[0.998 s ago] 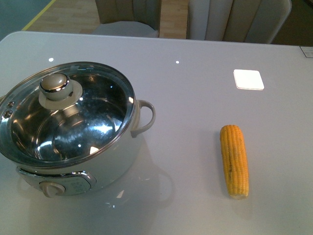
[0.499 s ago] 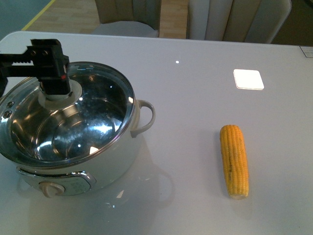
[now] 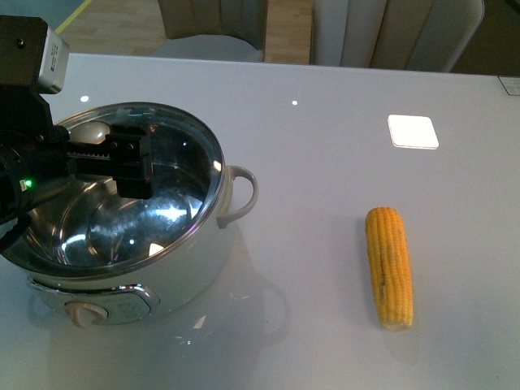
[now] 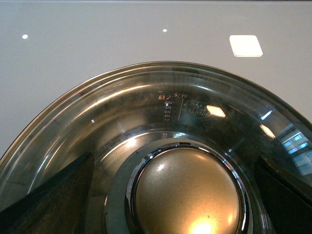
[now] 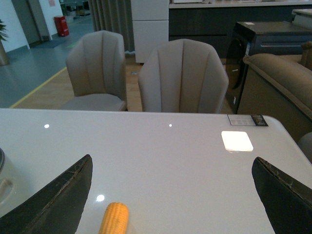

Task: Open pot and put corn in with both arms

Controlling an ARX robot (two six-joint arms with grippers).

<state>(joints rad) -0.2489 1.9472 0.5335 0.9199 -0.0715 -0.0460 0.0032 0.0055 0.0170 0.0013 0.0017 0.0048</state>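
The white pot (image 3: 191, 264) stands at the table's left with its glass lid (image 3: 171, 207) on. My left gripper (image 3: 122, 158) hovers over the lid, open. In the left wrist view its fingers (image 4: 51, 197) stand wide on either side of the lid's round metal knob (image 4: 187, 195), not touching it. The corn (image 3: 389, 266) lies on the table to the right, lengthwise, pale cut end nearest me. My right gripper (image 5: 170, 204) is out of the front view. In its wrist view it is open and empty above the table, with the corn's tip (image 5: 114, 219) low between its fingers.
The grey table (image 3: 325, 162) carries a bright white square patch (image 3: 413, 132) at the back right. Beige chairs (image 3: 390, 32) stand beyond the far edge. The pot's side handle (image 3: 242, 195) juts right, and its knob panel (image 3: 85, 311) faces me.
Two seconds ago no arm showed. My left arm came in from the left over the lid and now sits larger and further right across it. Pot and corn have not moved.
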